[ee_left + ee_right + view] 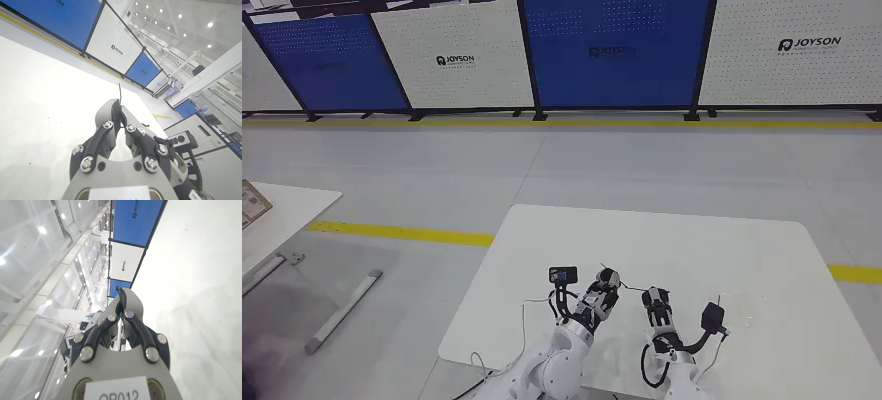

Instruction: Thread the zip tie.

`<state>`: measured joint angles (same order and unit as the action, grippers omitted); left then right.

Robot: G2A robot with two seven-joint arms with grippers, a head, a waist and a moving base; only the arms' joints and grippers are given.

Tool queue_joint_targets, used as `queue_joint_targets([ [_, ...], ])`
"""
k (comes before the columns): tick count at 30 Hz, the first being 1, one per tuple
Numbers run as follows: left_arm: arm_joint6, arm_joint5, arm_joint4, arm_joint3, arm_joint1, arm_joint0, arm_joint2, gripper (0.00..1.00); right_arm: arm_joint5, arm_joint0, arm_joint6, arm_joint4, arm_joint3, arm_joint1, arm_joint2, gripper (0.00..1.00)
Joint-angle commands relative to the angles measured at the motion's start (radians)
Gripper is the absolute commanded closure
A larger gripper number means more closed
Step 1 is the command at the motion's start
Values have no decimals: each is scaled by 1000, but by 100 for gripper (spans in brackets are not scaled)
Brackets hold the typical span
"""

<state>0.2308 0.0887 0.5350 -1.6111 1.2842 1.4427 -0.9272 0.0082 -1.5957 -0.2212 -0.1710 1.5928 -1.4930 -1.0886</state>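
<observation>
A thin black zip tie (633, 288) spans the short gap between my two grippers, above the front part of the white table (692, 250). My left gripper (608, 280) is shut on the tie. In the left wrist view the tie's slim tail (119, 92) pokes out past the left gripper (120, 105). My right gripper (653, 297) sits just to the right and is shut on the other end. In the right wrist view the tie's small square head (117, 288) sticks out beyond the right gripper (121, 295).
The table's far half (662, 235) lies bare ahead of both grippers. A yellow floor line (392, 232) runs behind the table, and blue and white panels (617, 50) stand at the back. Another table's corner (282, 205) is at the far left.
</observation>
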Motion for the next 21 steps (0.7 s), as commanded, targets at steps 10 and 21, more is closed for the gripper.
queue_joint_targets([
  [10,0,0,0,0,0,0,0,100,-14,-21,-5,-10,20,1,-5,100],
  [21,0,0,0,0,0,0,0,100,3,-6,-22,-12,6,-5,4,100],
])
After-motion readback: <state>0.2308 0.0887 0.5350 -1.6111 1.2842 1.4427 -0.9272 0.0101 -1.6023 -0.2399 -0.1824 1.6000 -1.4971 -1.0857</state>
